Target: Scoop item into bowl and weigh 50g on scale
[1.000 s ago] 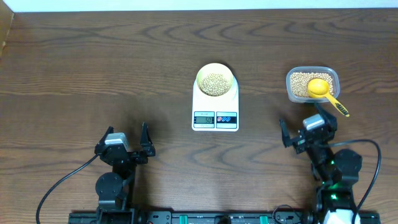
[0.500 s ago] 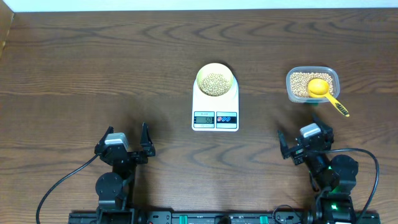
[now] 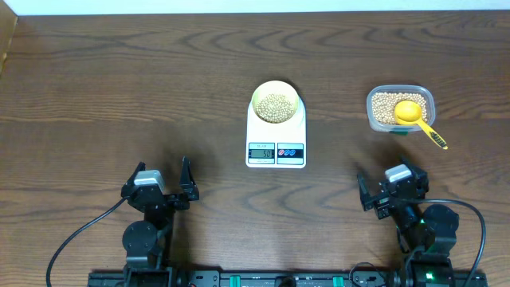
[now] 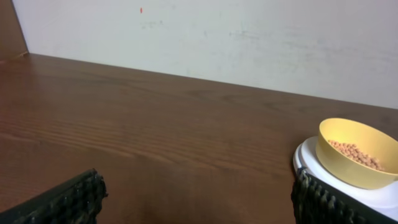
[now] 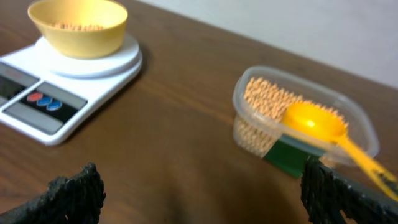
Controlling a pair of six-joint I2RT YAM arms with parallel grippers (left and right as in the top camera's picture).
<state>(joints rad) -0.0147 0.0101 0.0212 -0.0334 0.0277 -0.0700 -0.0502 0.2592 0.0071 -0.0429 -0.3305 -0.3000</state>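
Observation:
A pale-yellow bowl [image 3: 276, 102] holding tan beans [image 3: 276, 106] stands on the white scale [image 3: 276, 147] in the middle of the table. The bowl [image 4: 356, 152] shows at the right of the left wrist view, and the bowl [image 5: 78, 25] on the scale [image 5: 50, 102] at the upper left of the right wrist view. My left gripper [image 3: 160, 185] rests open near the front left, nothing between its fingers. My right gripper [image 3: 390, 191] is open near the front right, below the clear tub [image 3: 401, 108], empty.
The clear tub [image 5: 303, 118] holds more beans, and a yellow measuring spoon [image 3: 416, 119] lies in it with its handle over the front right rim. Bare dark wood lies between the grippers and the scale. A pale wall stands behind the table.
My right gripper has drawn back toward the front edge, away from the tub. The left arm, scale, bowl and spoon have not moved.

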